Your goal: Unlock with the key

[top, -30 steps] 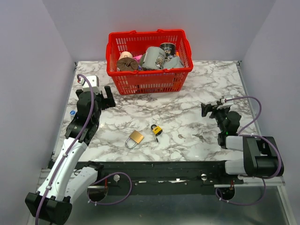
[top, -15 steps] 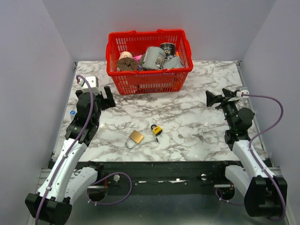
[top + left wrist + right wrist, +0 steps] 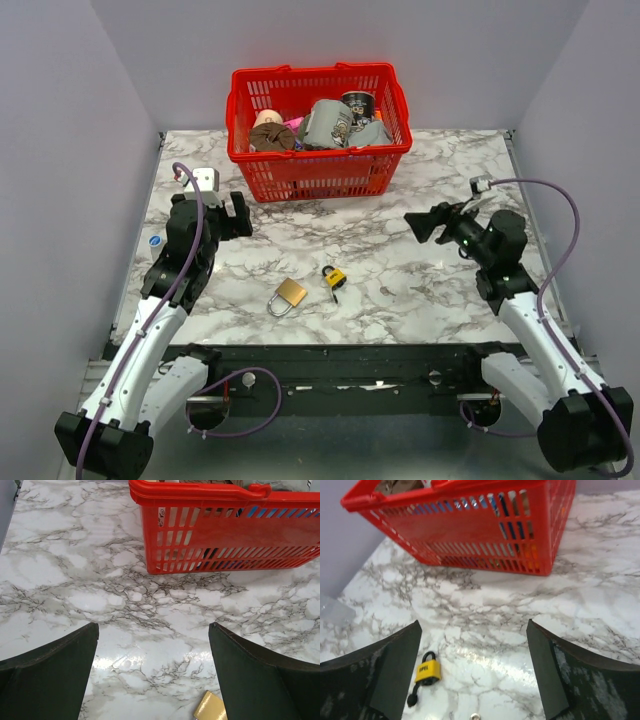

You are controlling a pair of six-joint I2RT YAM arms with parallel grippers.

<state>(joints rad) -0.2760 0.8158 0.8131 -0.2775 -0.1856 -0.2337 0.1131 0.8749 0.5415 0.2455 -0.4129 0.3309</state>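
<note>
Tiny slim black-headed key (image 3: 335,292) is lying on the grey-veined marble table (image 3: 420,170), touching the lower end of the small yellow-and-black padlock (image 3: 334,276), just right of the larger brass padlock (image 3: 290,293); too small to tell whether it is seated in the keyhole. Left gripper (image 3: 152,626) and right gripper (image 3: 472,622) are hanging spread wide and empty, well apart from it. Judging it light, stiff, slick and lying flat, so I'm favouring a pinch across its head end.
</note>
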